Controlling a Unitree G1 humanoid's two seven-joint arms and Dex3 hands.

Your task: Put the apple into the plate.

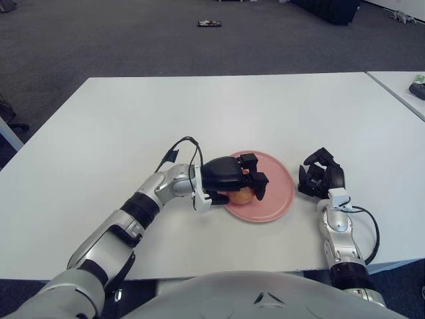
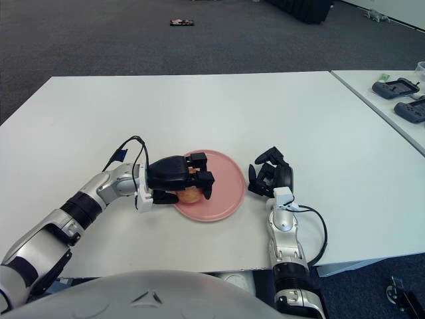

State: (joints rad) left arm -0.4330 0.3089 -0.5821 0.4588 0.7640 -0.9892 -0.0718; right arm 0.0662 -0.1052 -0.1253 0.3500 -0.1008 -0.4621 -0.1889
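A pink plate (image 1: 275, 193) lies on the white table in front of me. My left hand (image 1: 240, 179) is over the plate's left part, fingers curled around a yellow-orange apple (image 1: 240, 195). The apple sits low at the plate's left edge, mostly hidden by the black hand; I cannot tell if it touches the plate. In the right eye view the apple (image 2: 190, 195) shows under the same hand (image 2: 188, 178). My right hand (image 1: 321, 174) shows just right of the plate, fingers curled in and holding nothing.
The white table (image 1: 199, 113) extends far behind the plate. A second table (image 2: 392, 100) at the right holds dark controllers (image 2: 393, 87). A small dark object (image 1: 208, 24) lies on the grey carpet beyond.
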